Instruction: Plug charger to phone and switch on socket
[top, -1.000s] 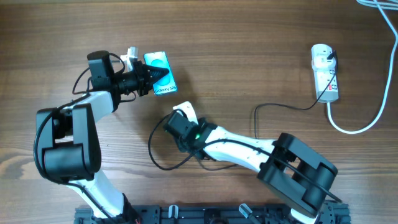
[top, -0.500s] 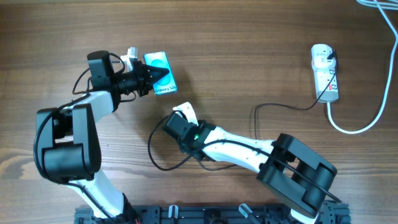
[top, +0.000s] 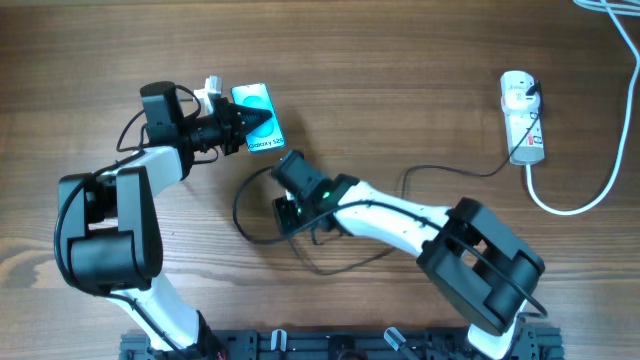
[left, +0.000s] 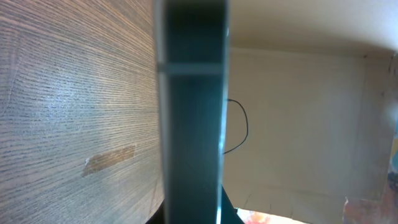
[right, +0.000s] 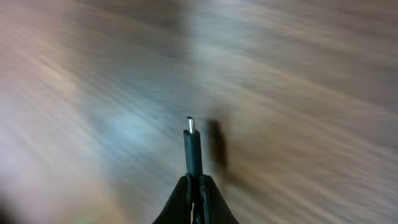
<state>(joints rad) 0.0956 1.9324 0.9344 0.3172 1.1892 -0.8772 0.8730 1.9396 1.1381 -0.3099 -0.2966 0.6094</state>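
At my right tool (right: 194, 180): closed fully on the charger (right: 192, 146), pinched just behind its connector; the metal tip stands clear ahead of the fingers.
Step in hand: as I judge it, carrying that tip to the phone's port.
Phone (top: 252, 98): just beyond my right tool, up and to the left in the overhead view, near but not touching; its "Galaxy" end faces the tool. It is absent from my blurred right wrist view, so the tip is not yet aimed at it.
Left tool (top: 256, 121): closed across the phone's middle, apparently gripping it; the left wrist view shows the phone edge-on beside the table (top: 400, 60).
Doing it well: swing the tip square to the phone's short edge and level with it, then press straight in, slowly, while the left tool braces. Which edge carries the port I cannot tell.
Charger, remainder: loops loosely beneath my right arm; slack enough, I think.
Socket (top: 520, 125): far right, well apart; the charger's far end is already seated in it.
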